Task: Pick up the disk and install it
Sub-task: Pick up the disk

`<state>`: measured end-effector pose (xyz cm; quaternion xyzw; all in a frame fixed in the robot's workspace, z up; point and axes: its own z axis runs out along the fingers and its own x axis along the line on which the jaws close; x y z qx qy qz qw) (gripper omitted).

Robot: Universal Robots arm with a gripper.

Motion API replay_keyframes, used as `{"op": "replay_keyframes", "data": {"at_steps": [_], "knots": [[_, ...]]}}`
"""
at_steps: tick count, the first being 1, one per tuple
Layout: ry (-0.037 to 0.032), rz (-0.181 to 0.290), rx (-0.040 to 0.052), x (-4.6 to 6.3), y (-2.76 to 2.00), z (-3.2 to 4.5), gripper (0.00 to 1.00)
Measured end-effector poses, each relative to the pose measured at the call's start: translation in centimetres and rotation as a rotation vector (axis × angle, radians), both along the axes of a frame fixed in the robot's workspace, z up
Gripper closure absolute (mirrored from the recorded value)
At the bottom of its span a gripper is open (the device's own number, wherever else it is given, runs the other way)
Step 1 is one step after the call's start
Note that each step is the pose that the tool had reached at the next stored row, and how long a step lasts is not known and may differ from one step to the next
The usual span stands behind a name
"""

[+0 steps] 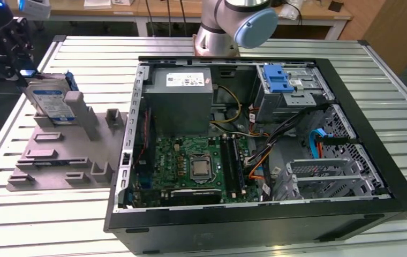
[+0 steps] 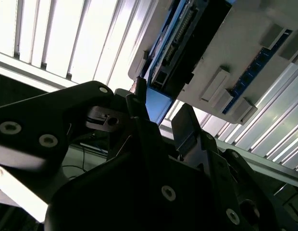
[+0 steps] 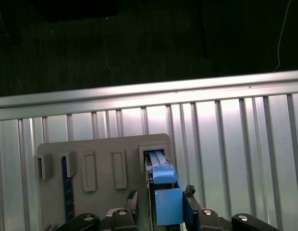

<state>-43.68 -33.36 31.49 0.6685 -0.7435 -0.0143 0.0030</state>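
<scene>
Disk (image 1: 50, 101) stands upright in grey holder (image 1: 60, 155) on table (image 1: 17, 214), at exterior view's left of open PC case (image 1: 261, 225). Jaws apart, straddling disk's blue carrier (image 3: 167, 204) in both wrist views; gap on one side, not clamped.

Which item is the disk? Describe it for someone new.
Start at the open computer case; the grey holder fixture lies on the exterior view's left. The disk stands upright at its far end: the only silver slab there, with white-and-blue label and blue frame.
</scene>
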Motion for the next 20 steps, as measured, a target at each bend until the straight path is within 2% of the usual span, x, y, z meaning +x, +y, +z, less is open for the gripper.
{"op": "replay_keyframes", "data": {"at_steps": [7, 13, 20], "knots": [[-0.0008, 0.001, 0.0, -0.1, 0.0, -0.93, 0.51], [-0.0008, 0.001, 0.0, -0.1, 0.09, -1.21, 0.51], [-0.001, 0.001, 0.0, -0.2, 0.11, -2.04, 0.51]]}}
